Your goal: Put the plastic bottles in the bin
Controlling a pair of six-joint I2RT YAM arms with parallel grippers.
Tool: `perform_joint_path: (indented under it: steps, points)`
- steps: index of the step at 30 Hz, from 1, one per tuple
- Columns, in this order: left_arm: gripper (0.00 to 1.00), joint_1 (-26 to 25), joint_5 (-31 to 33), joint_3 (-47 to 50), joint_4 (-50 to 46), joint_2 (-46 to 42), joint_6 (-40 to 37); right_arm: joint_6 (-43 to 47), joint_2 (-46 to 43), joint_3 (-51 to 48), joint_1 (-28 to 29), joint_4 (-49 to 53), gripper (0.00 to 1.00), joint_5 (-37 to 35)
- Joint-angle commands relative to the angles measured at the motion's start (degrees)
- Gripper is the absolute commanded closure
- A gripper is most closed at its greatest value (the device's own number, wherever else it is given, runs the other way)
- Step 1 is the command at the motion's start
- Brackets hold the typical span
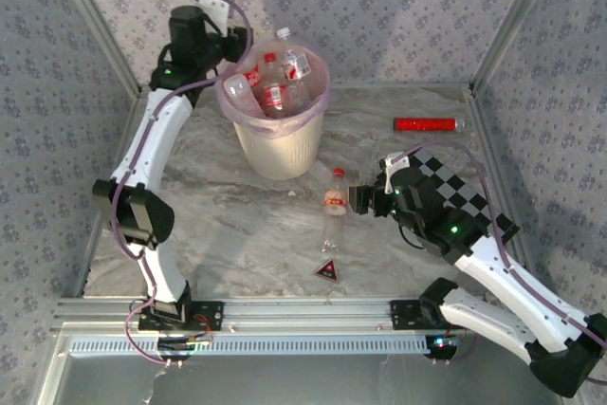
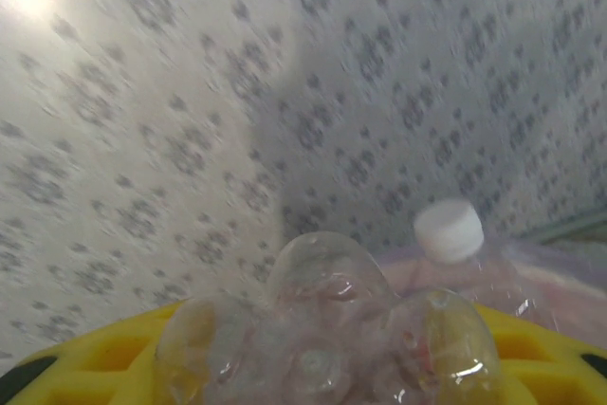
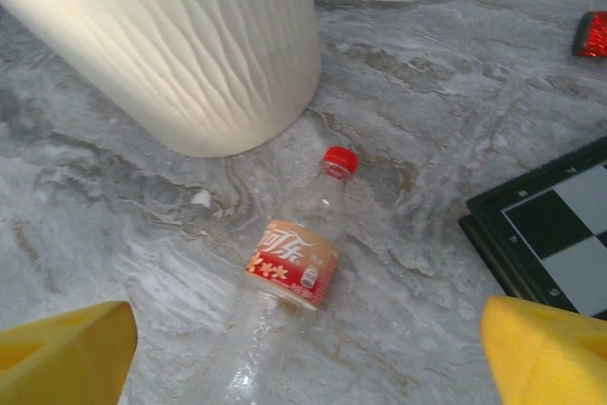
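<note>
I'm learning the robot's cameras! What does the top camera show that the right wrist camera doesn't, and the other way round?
Top camera: plastic bottles piled in the pink-lined bin, the left gripper holding a clear bottle over it, and a small dark triangle. Right wrist camera: lettering on the label of the lying bottle, and the open right gripper with yellow fingers. Both: that red-capped bottle, the bin's ribbed wall, the checkerboard and the red tube.

one bin (image 1: pixel 280 154), about five bottles (image 1: pixel 333 198)
</note>
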State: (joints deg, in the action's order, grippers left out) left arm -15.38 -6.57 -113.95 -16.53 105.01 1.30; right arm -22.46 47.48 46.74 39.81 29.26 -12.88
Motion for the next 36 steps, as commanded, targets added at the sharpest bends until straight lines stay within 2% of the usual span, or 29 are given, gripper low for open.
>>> perform_joint_path:
  steps: [1,3,6,17,21,27,31,36]
  points:
    - [1.00,-0.05,0.47,5.08,1.76,-0.73,-0.01,-6.02,3.61,0.74,-0.53,3.79,0.06,-6.70]
    - [1.00,-0.14,-0.10,7.31,2.49,-0.61,1.26,-9.41,5.99,1.15,-1.56,3.94,0.06,-7.29]
    - [1.00,-0.44,-0.58,8.40,1.25,0.51,2.54,-11.95,9.33,0.90,-2.93,0.61,0.06,-4.44]
    - [0.99,-1.07,-0.64,17.47,3.15,2.19,5.37,-15.68,23.77,3.00,-3.34,-5.13,0.06,1.73]
    - [0.89,-1.06,-0.82,16.54,2.88,2.56,5.76,-17.04,28.68,3.68,-2.96,-7.88,0.05,3.95]
    - [0.61,-0.99,-0.56,8.41,-2.43,2.23,3.81,-18.39,35.18,4.32,-2.27,-10.96,0.02,5.43]
    - [0.49,-0.97,-0.11,2.89,-5.84,1.51,2.39,-18.58,39.21,5.32,-2.37,-11.65,0.01,5.75]
    - [0.35,-0.97,-0.99,-3.33,-8.99,0.35,1.66,-18.42,42.71,6.50,-2.30,-12.25,0.06,6.71]
